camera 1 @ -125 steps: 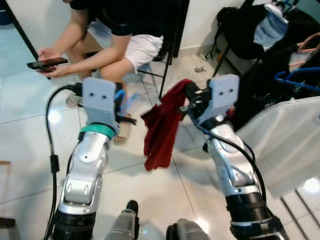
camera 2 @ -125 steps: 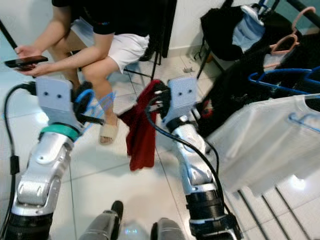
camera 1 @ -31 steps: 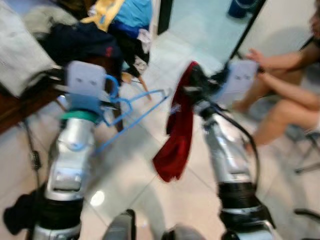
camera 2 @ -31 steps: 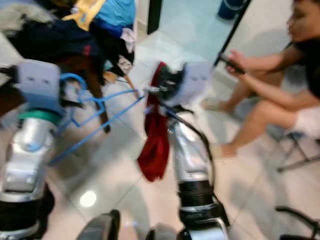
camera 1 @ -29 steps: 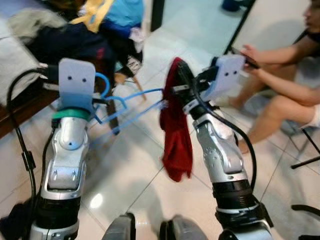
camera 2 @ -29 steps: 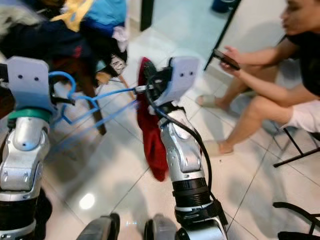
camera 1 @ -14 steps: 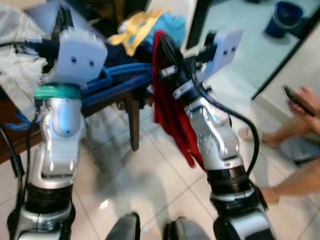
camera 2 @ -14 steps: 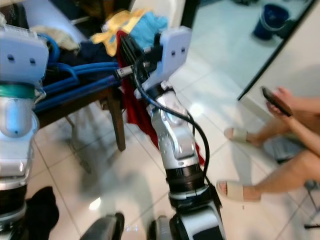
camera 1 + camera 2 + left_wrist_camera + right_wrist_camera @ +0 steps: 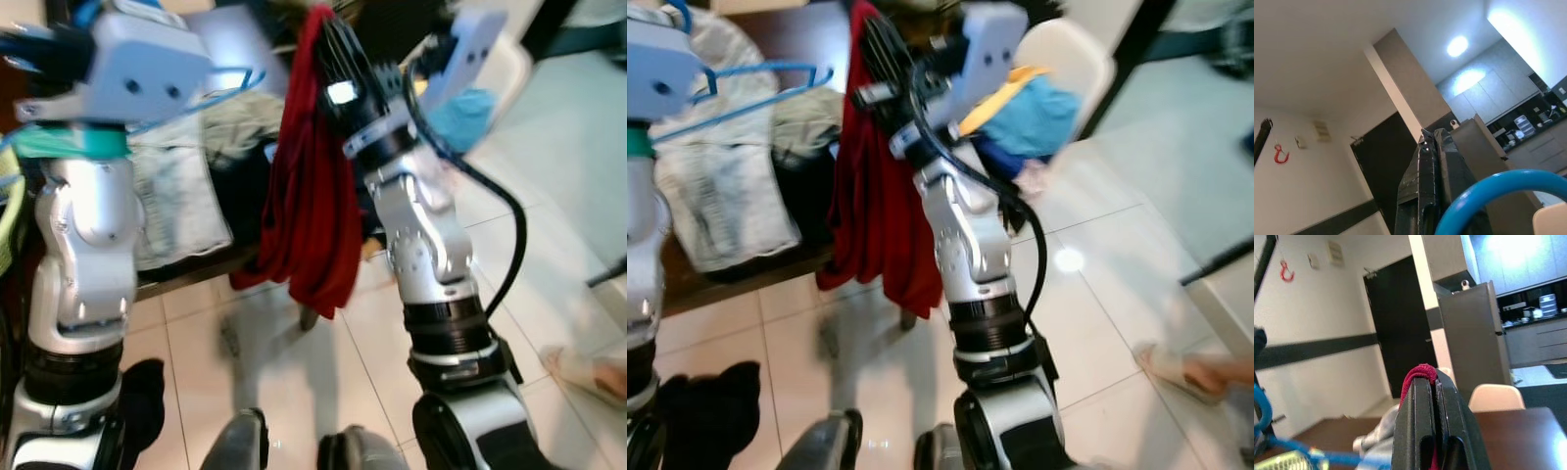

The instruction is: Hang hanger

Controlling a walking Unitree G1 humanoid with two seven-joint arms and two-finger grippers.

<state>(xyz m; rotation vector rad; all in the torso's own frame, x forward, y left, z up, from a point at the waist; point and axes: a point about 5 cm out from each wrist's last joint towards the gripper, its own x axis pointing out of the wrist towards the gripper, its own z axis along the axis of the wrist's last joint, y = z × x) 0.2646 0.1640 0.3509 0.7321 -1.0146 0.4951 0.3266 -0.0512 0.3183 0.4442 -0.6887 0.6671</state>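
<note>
I'm mid-carry, both arms raised. Left gripper [image 9: 1427, 186] is clamped on the blue hanger [image 9: 745, 93], held high at left with its bar reaching right. Right gripper [image 9: 1432, 423] is pinched closed on the red garment [image 9: 309, 196], which drapes down centre. Beyond them, a dark wooden table [image 9: 696, 274] is piled with clothes. I judge the next step needs a rail or hook to hang on; I see only a small red hook on the wall, and the head views are blurred.

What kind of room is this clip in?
Most likely a lived-in home, an open dining and kitchen area: kitchen cabinets and a fridge at the back, a wooden table with a chair, and a laundry heap above a tiled floor.
</note>
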